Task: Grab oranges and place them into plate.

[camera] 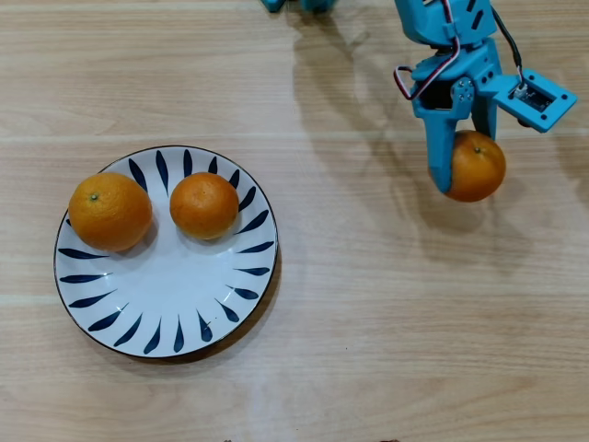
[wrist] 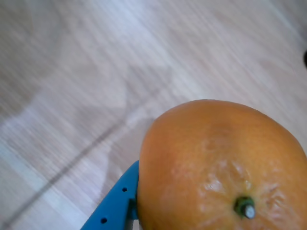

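Note:
The white plate (camera: 184, 313) with dark blue leaf strokes sits at the left of the overhead view. Two oranges lie on its upper part: a larger one (camera: 109, 211) at the left and a smaller one (camera: 204, 205) beside it. My blue gripper (camera: 469, 170) at the upper right is shut on a third orange (camera: 479, 168), well to the right of the plate. In the wrist view this orange (wrist: 220, 167) fills the lower right, its stem dot showing, with one blue finger (wrist: 115, 203) against its left side and wood above it.
The light wooden table (camera: 368, 322) lies all round the plate. A blue part of the arm's base (camera: 294, 5) shows at the top edge. The wrist camera housing (camera: 538, 99) sticks out to the right of the gripper.

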